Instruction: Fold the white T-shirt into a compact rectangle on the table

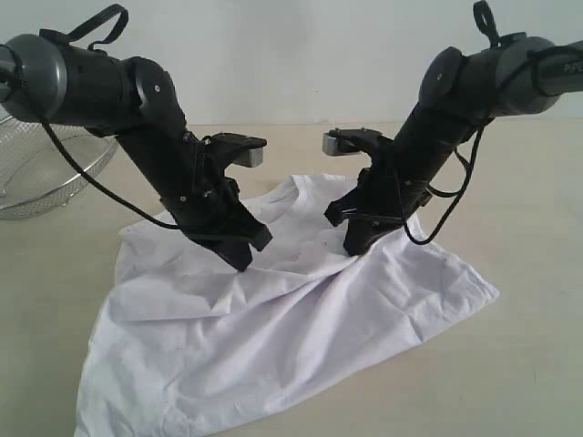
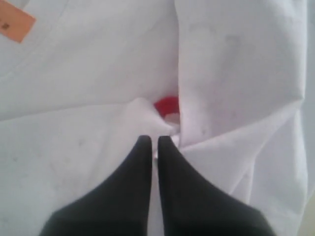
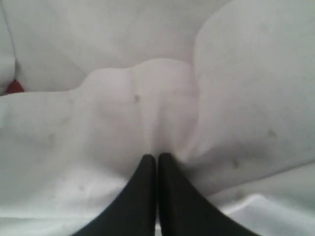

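The white T-shirt (image 1: 273, 328) lies crumpled and roughly spread on the table (image 1: 528, 364). My left gripper (image 1: 244, 264) holds the shirt's left middle a little above the table. Its jaws are shut on a pinch of the cloth (image 2: 153, 141), with a red bit of lettering (image 2: 167, 104) just beyond and the orange neck tag (image 2: 15, 24) further off. My right gripper (image 1: 353, 248) stands on the shirt's right middle. It is shut too (image 3: 157, 157), and the white fabric (image 3: 162, 98) puckers around its tips. A raised fold runs between the two grippers.
A round wire-mesh basket (image 1: 46, 173) sits at the far left edge of the table. Bare tabletop surrounds the shirt at the front right and behind the arms. A pale wall closes off the back.
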Available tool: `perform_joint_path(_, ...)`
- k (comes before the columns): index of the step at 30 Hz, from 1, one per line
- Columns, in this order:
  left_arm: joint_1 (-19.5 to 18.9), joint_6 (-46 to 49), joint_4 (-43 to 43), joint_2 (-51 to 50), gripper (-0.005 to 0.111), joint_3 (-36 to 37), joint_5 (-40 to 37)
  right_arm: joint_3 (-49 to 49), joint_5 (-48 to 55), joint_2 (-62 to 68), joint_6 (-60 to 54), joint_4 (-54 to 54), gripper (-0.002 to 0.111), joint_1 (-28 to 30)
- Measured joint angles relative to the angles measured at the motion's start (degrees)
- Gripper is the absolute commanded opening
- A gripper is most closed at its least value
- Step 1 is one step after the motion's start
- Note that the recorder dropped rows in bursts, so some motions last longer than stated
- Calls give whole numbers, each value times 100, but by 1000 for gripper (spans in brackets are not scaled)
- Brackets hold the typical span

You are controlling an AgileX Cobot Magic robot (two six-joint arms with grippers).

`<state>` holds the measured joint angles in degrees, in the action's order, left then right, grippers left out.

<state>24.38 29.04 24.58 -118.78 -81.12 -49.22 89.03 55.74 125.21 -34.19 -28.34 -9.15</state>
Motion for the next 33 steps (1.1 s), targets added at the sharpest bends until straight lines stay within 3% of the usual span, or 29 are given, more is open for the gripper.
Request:
perform_joint_path(6,32,355,572,-13,4,0,65,0,20,0,312,453,0,0)
perform_joint_path(11,166,444,650,-24,4,36,65,0,83,-183,-16,126,1,0)
perform_joint_path(13,184,444,708,-81,4,74,79,55,54,-335,-77,-158,9,0)
perform_joint_path(17,184,357,743,-287,4,237,79,422,8,-459,-119,-287,49,-94)
perform_joint_path(19,184,333,771,-314,4,291,79,549,8,-447,-119,-212,58,-200)
perform_joint_path(25,184,308,835,-314,4,327,68,617,33,-237,335,704,37,-793)
perform_joint_path(28,184,297,894,-314,4,334,23,617,8,-99,568,1059,39,-1029)
perform_joint_path(33,184,308,1031,-314,4,340,-85,617,-1,57,975,1433,56,-1080)
